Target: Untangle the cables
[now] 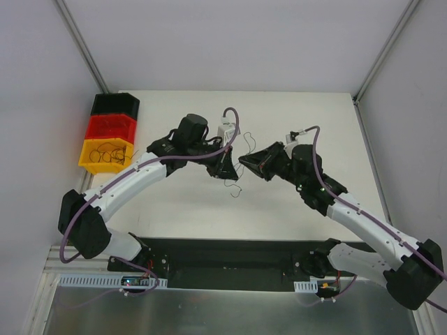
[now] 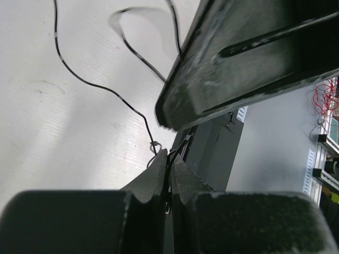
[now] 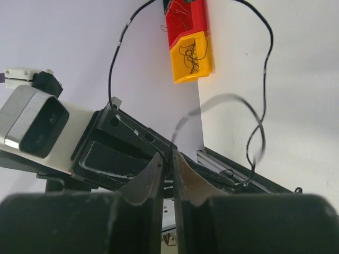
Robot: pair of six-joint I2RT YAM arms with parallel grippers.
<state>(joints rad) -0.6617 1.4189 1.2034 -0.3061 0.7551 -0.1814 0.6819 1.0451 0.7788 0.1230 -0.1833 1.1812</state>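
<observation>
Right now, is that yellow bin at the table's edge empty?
No, the overhead view shows the yellow bin holding a small tangle of thin dark wires.

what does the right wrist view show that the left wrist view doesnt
Only the right wrist view: the stacked bins, loose wires in the yellow one, and the left arm's white camera. Only the left wrist view: a red wire bundle beyond the table. Both: the thin black cable, with the left pincer shut on it and the right pincer slightly open.
</observation>
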